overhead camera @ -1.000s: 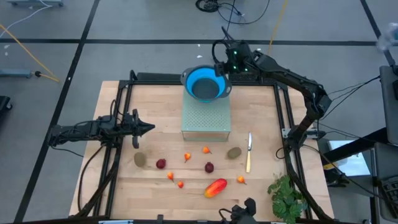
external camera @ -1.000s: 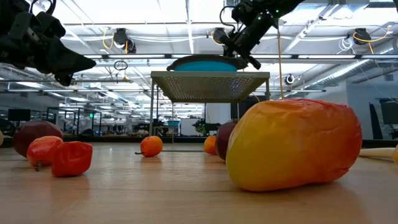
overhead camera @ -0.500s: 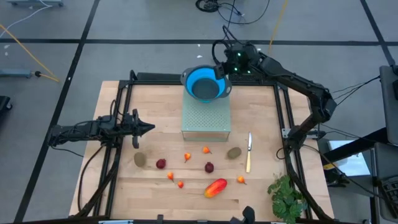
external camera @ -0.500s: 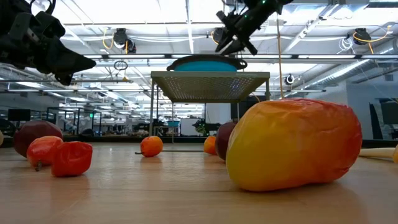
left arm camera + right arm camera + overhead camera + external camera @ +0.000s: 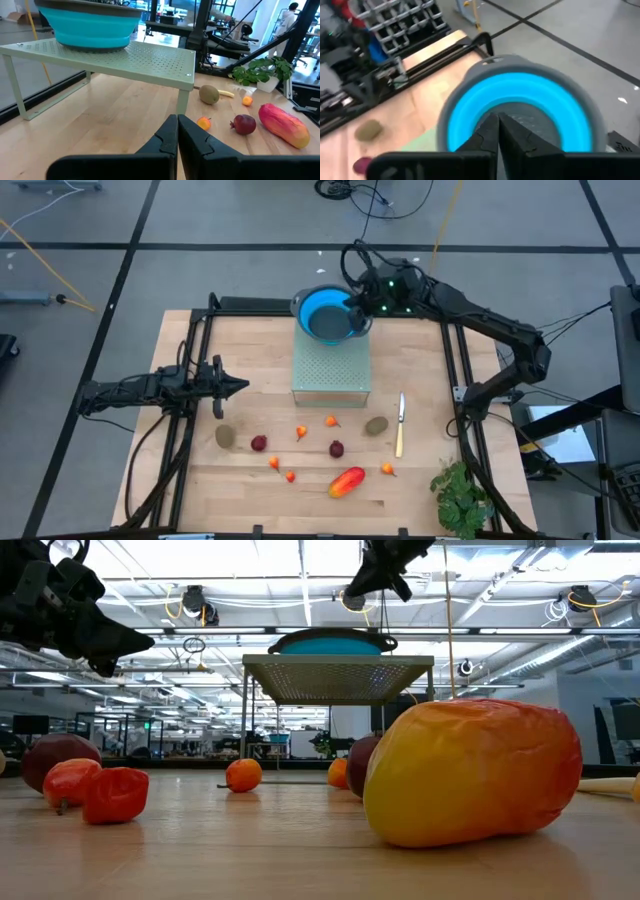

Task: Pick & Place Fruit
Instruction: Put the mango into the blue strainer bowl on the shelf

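Observation:
The fruit lies loose on the wooden table's near half. A red-yellow mango (image 5: pixel 346 481) is nearest, with brown kiwis (image 5: pixel 226 437) (image 5: pixel 376 424), dark-red balls (image 5: pixel 259 443) (image 5: pixel 337 448) and several tiny orange pieces (image 5: pixel 301 432) around it. At the far middle a blue bowl (image 5: pixel 330 315) stands on a pale green perforated shelf (image 5: pixel 332 370). My right gripper (image 5: pixel 352 305) hangs shut above the bowl's right side, its fingertips (image 5: pixel 497 119) over the blue inside, touching nothing. My left gripper (image 5: pixel 243 387) waits shut at the table's left, level and above the wood.
A pale-handled knife (image 5: pixel 400 425) lies right of the fruit. A green leafy bunch (image 5: pixel 460 495) sits at the near right corner. Black frame rails (image 5: pixel 462 380) run along the table's left and right sides. Bare wood (image 5: pixel 250 340) lies left of the shelf.
My right gripper has risen from beside the bowl's far-right rim and swung over the bowl, rolling a little. Its fingers have shut on nothing. The bowl stays on the shelf.

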{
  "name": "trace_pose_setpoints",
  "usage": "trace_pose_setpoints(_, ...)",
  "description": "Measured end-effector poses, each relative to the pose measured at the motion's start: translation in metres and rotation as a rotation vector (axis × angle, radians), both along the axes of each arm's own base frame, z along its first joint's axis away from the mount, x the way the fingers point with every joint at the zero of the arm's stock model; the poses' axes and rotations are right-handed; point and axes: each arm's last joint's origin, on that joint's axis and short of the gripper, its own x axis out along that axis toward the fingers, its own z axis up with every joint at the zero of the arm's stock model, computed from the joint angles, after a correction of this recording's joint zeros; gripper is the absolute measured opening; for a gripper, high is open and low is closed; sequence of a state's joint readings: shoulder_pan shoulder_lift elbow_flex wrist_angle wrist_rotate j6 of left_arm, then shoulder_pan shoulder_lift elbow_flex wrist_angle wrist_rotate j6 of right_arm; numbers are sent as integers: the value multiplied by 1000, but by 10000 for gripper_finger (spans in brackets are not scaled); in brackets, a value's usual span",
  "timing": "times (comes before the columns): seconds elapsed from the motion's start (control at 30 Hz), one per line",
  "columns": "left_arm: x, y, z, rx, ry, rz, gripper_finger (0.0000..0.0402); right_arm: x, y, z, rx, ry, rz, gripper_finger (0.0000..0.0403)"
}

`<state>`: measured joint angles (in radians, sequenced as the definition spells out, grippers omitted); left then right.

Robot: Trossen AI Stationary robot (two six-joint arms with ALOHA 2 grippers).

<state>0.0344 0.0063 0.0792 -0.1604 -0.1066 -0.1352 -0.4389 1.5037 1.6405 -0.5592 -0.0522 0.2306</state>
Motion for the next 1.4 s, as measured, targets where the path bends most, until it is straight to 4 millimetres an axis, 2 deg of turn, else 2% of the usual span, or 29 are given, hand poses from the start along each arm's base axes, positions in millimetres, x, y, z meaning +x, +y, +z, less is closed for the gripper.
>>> trace_pose_setpoints(0.67, 0, 0, 0, 0, 0, -6, 10, 15, 84, 7, -76, 12, 306, 1)
trace_pose_setpoints(0.87, 0, 0, 0, 0, 0, -7, 10, 12, 113, -3, -94, 10, 408, 0)
trace_pose_setpoints(1.07, 0, 0, 0, 1, 0, -7, 10, -10, 141, -22, -74, 8, 491, 0)
trace_pose_setpoints(1.4, 0, 1, 0, 4, 0, 29, 10, -65, 175, -53, -7, -205, 585, 0)
